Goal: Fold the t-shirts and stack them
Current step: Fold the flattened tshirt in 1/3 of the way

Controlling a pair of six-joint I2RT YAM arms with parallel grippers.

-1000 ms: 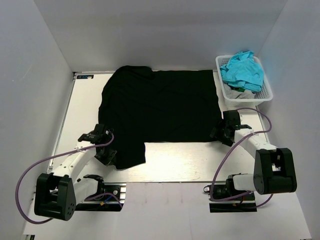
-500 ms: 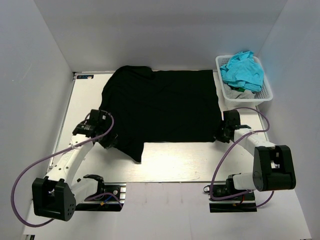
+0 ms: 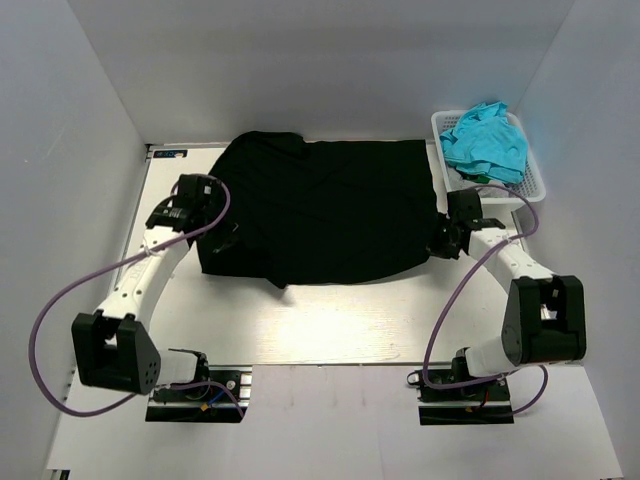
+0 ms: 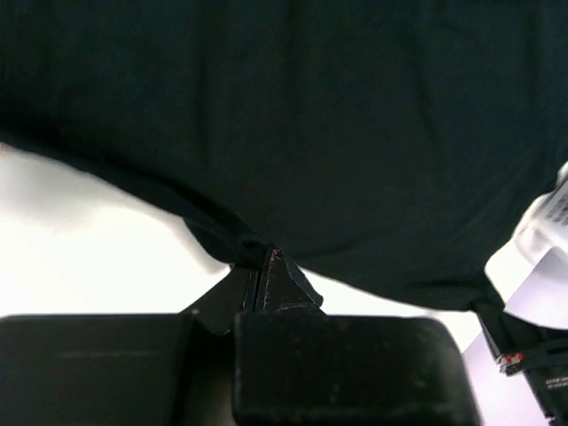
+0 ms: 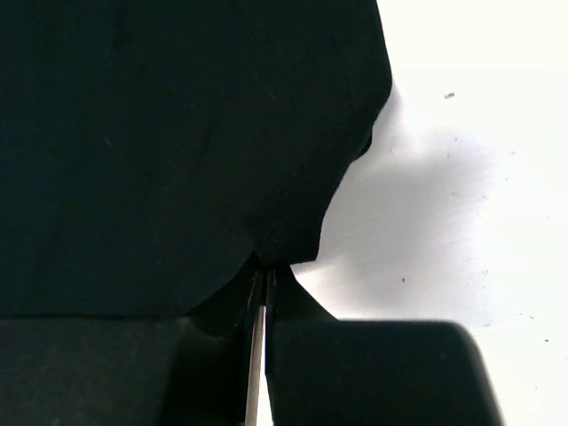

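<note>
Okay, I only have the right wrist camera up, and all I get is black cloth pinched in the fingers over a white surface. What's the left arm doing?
Observer: The left fingers are shut on the near left edge of the same t-shirt.
Operator: Is the shirt lying flat?
Observer: Mostly. From the top view it is spread wide, but its near left part is folded and bunched where the left fingers hold it.
Operator: Anything close to my side?
Observer: Yes, a white basket stands just beyond the right fingers, at the far right, with turquoise cloth piled in it.
</note>
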